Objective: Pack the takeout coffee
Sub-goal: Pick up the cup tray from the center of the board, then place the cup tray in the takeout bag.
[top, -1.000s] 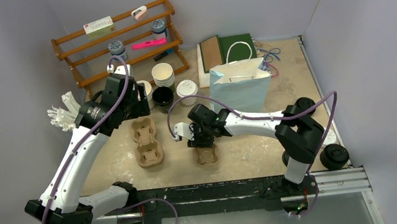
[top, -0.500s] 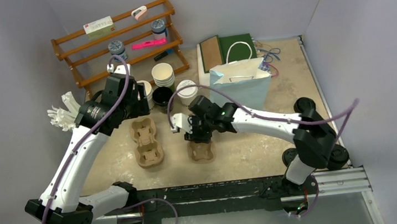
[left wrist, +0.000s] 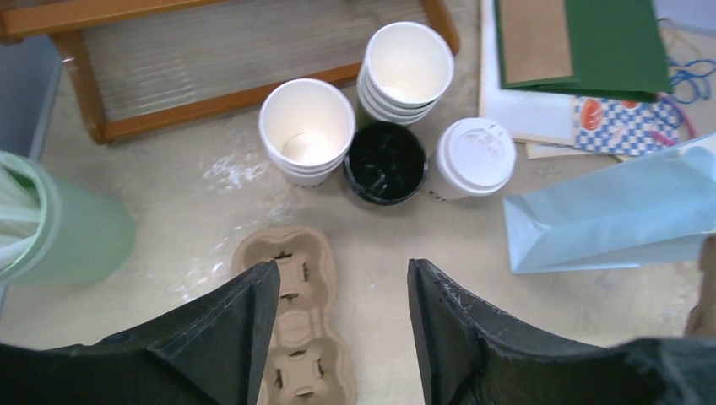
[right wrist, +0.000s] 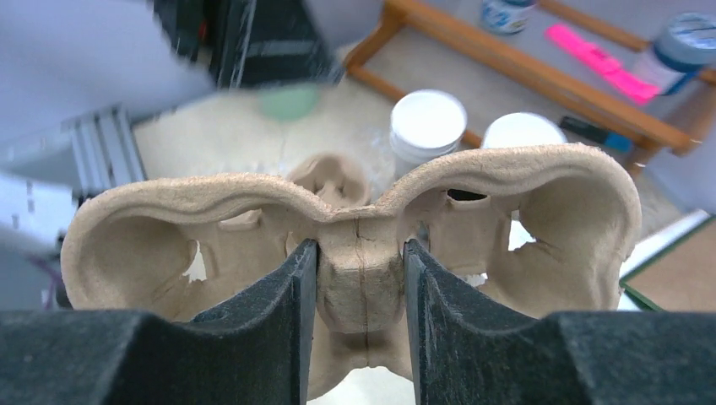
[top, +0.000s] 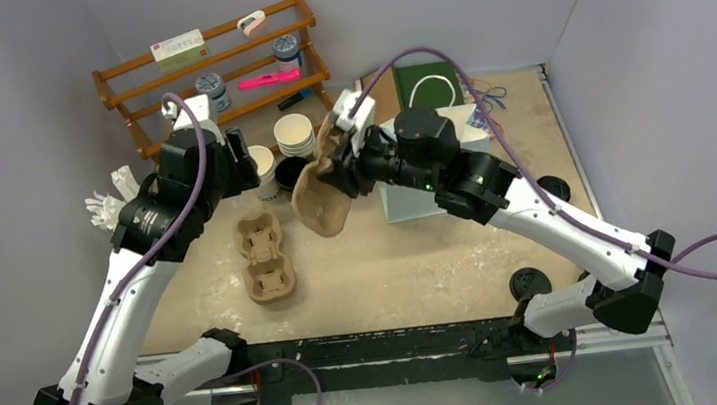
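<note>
**Carrier in the air, coffees on the table**

The white lidded cup (left wrist: pixel 473 156) and the black cup (left wrist: pixel 388 163) stood upright, tops up and long axes vertical, at the back of the table (top: pixel 412 267). The white one sat at 3 o'clock of the black, seemingly touching it.

Stacks of open cups (left wrist: pixel 408 63) crowded them from 12 and 9 o'clock. A blue paper bag (left wrist: pixel 608 211) lay at 4 o'clock.

The left wrist view showed both coffees. In the top view the raised carrier (top: pixel 322 201) hid the white one.

The right gripper (right wrist: pixel 359 249) pinched that carrier's centre ridge, holding it tilted and clear of the table. The left gripper (left wrist: pixel 338 278) hung spread and empty over a second carrier (left wrist: pixel 291 253). Bare table lay at 6 o'clock of the cups.
</note>
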